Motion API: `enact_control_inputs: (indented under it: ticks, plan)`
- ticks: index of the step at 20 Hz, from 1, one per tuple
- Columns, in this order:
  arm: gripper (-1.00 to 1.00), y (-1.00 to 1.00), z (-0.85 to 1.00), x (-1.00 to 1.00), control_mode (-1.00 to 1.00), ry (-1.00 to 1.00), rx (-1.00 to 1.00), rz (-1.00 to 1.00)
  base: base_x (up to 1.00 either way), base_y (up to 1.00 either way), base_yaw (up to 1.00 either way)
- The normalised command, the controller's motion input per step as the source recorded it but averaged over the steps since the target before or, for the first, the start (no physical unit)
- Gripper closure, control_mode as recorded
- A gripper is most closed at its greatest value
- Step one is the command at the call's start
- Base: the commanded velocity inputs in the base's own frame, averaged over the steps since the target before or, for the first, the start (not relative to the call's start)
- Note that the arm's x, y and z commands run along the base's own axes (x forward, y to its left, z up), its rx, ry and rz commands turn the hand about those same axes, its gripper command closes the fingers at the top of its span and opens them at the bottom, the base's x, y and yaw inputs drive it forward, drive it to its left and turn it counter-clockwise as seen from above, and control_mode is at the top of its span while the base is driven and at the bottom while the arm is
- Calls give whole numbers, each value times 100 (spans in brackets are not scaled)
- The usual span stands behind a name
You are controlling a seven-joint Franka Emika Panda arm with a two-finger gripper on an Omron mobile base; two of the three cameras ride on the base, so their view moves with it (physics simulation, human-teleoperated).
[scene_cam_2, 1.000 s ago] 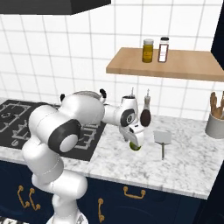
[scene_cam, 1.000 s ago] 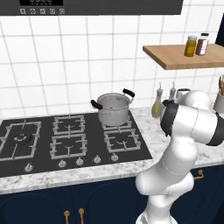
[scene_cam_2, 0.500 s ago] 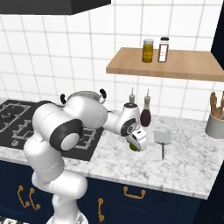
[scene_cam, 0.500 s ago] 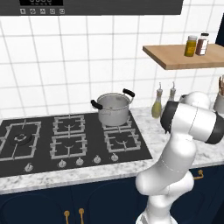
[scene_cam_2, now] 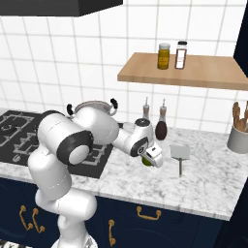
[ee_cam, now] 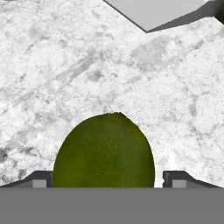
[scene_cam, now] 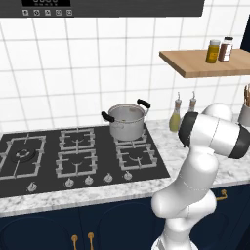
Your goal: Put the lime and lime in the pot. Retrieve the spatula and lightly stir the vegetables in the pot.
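A lime [ee_cam: 104, 153] lies on the marble counter to the right of the stove, and it is seen low between the two finger tips in the hand view. My gripper [scene_cam_2: 149, 159] is down over this lime [scene_cam_2: 145, 161] and stands open, with one finger [ee_cam: 41, 180] on each side and small gaps to the fruit. The steel pot [scene_cam: 127, 119] with black loop handles sits on the back right burner, also seen behind my arm [scene_cam_2: 92, 107]. The spatula [scene_cam_2: 180, 154] lies flat on the counter just right of the gripper; its grey blade [ee_cam: 157, 11] is at the top of the hand view.
A yellow-green bottle [scene_cam: 175, 119] and a dark bottle [scene_cam_2: 161, 127] stand against the tiled wall behind the lime. A utensil crock [scene_cam_2: 238, 136] stands at the far right. A wooden shelf [scene_cam_2: 213, 77] with two jars hangs above. The black stove [scene_cam: 73, 156] spreads to the left.
The hand has dropped and tilted down around the lime on the counter. The jaws have narrowed a touch. The pot and spatula have not moved.
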Motion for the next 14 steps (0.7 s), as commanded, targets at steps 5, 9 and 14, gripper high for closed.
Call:
enact_control_inputs:
  ticks: [5,9,14]
  plan:
    - [100,16,25,-18,-100,-6,0,1,0,0,0]
    - [100,67,100,-38,-100,-7,0,4,0,0,0]
    - [100,100,100,-10,-100,-1,0,4,0,0,0]
